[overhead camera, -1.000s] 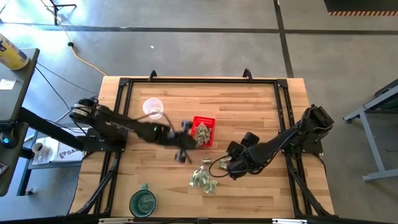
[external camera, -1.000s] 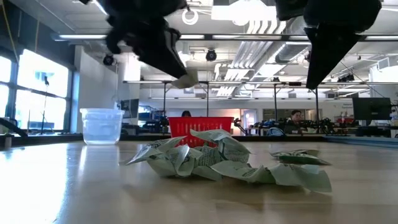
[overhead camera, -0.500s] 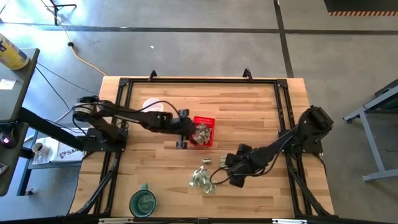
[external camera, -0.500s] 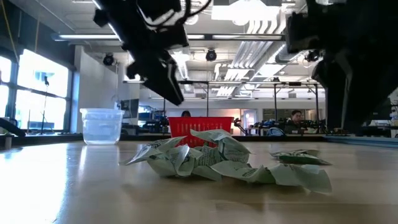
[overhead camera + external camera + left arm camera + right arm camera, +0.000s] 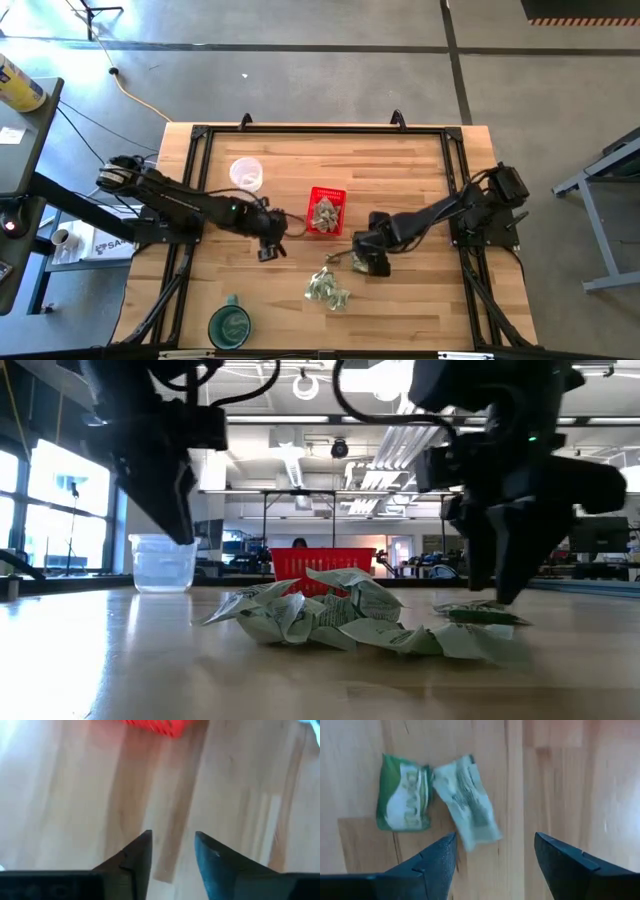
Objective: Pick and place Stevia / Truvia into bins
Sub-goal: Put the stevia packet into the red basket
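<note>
high: straight down over the table [image 5: 400, 180]
low: table height, level (shares basket [image 5: 322, 563])
wrists: close, facing wood

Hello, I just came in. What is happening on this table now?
Two robot arms are sorting small green and white sweetener sachets into a red basket, which already holds some. The right claw is open above two loose sachets lying on the table, apparently about to take one. The left claw is open and empty, over bare wood beside the basket. A pile of sachets remains on the table. A clear cup and a green cup stand untouched.
</note>
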